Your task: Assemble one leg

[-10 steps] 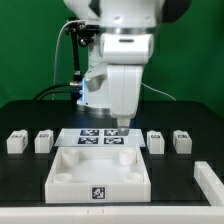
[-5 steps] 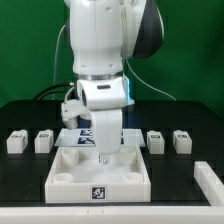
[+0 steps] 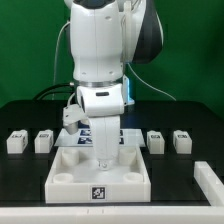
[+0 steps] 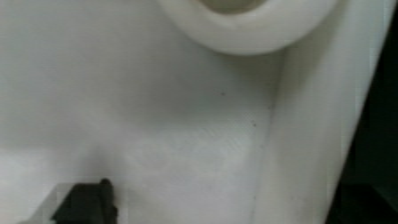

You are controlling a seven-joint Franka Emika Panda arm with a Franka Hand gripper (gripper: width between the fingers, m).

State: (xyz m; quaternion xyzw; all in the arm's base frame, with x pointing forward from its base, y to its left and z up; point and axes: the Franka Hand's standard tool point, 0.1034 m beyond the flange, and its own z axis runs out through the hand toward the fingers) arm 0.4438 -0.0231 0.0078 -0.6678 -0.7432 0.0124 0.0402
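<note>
Dark bench (image 3: 25, 178): fingers (image 3: 103, 156) have just dropped astride the white tray's back wall. All four legs (image 3: 43, 141) untouched, grip open.

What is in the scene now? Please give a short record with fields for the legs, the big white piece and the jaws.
legs: four, none held, all on the table
exterior view's left: leftmost leg, second leg
exterior view's right: third leg, rightmost leg
tray-like piece: front centre; round corner socket shows in the wrist view
jaws: low astride the tray-like piece's back wall; open
marker board: behind it, partly hidden by the arm
</note>
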